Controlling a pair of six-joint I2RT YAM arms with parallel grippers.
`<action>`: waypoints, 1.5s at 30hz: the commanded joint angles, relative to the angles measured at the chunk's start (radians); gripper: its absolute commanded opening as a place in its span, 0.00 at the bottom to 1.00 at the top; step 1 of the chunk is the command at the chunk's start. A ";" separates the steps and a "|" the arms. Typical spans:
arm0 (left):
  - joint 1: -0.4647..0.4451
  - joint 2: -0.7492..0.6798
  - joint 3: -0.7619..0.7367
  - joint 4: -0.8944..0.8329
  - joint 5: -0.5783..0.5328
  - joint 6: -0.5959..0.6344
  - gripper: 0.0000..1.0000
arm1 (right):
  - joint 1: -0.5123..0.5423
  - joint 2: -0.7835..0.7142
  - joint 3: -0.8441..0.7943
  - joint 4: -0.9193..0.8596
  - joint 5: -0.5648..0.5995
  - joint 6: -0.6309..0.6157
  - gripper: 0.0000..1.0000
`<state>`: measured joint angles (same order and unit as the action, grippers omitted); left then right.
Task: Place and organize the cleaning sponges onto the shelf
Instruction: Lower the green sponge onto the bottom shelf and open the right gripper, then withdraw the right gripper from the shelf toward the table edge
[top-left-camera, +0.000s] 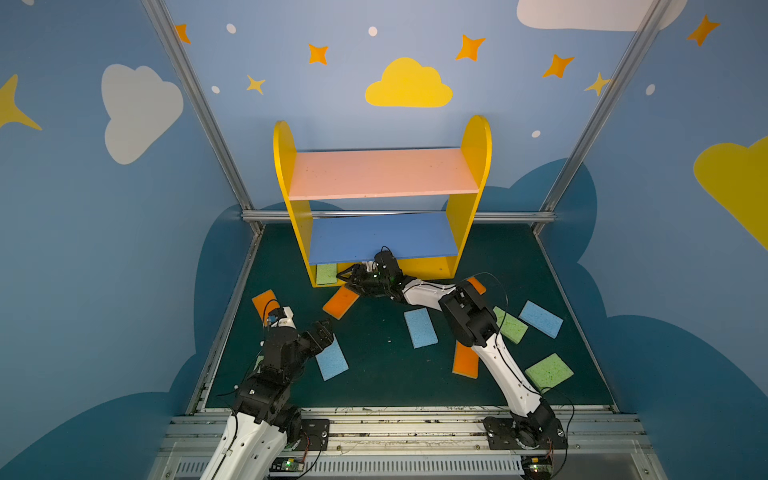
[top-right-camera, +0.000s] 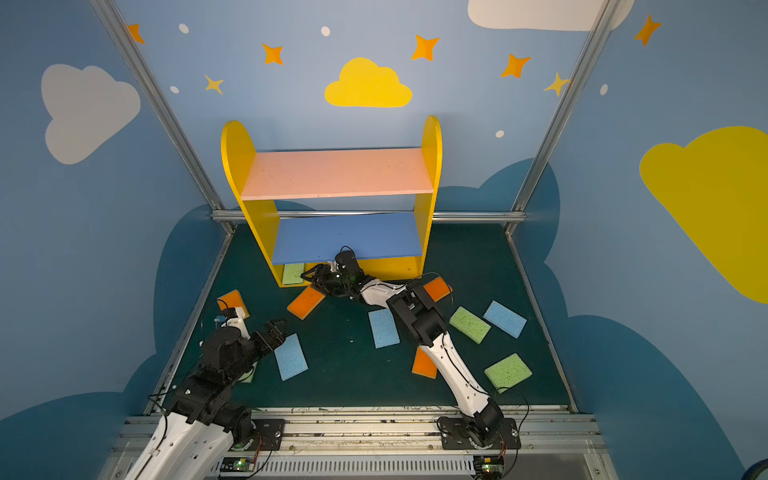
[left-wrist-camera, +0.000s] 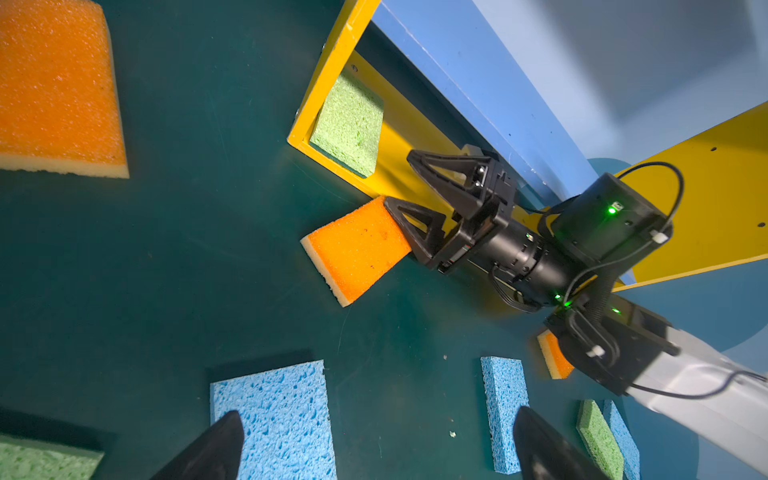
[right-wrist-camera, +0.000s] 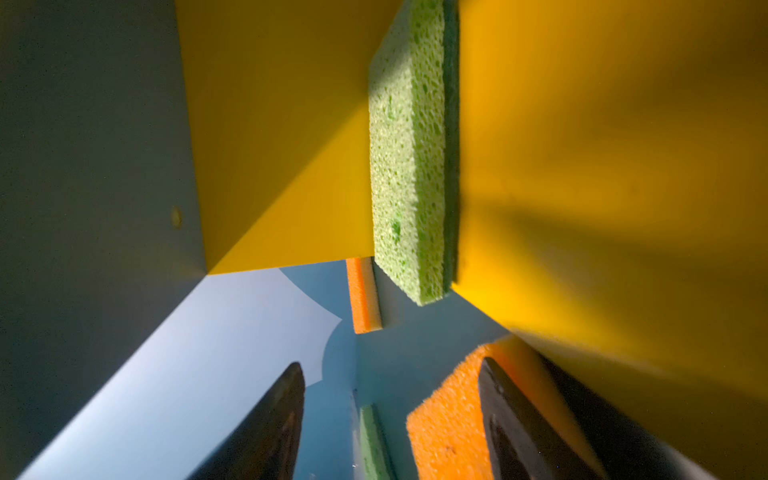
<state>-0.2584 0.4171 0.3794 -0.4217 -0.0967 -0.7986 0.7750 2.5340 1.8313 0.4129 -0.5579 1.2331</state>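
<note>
The right gripper has its two fingers spread with nothing between them. One finger lies over the end of an orange sponge, touching it or just above it; I cannot tell which. The gripper is turned on its side and reaches in low under the blue board, probably because that is the only way into the lowest tier of the shelf.

The orange sponge lies mostly on the green mat, with one corner at the front edge of the bottom yellow board. It does not look properly shelved and likely needs a fresh pinch or a push inward. Deeper in, a green sponge lies flat on that board, tight against a yellow side panel. Starting in the corner leaves room for a row beside it. The blue board and the pink board above carry nothing.

The left gripper hovers with its fingers wide apart and empty above a blue sponge. It seems lined up for the next pick, clear of the other arm.

The remaining sponges, blue, green and orange, lie flat and scattered over the mat. Most are apart from one another, so each should offer free edges to pinch.
</note>
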 joint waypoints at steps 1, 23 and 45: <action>0.004 -0.011 0.025 -0.027 0.018 -0.013 0.99 | 0.000 -0.039 -0.057 -0.110 0.035 -0.076 0.67; -0.222 0.370 0.163 0.149 0.103 0.049 0.98 | -0.151 -0.656 -0.626 -0.402 0.035 -0.429 0.65; -0.504 0.803 0.217 0.471 0.024 -0.006 1.00 | -0.952 -1.049 -1.093 -0.609 0.105 -0.514 0.65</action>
<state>-0.7506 1.1992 0.6090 -0.0051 -0.0566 -0.7891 -0.1532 1.5196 0.7311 -0.1780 -0.4847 0.7364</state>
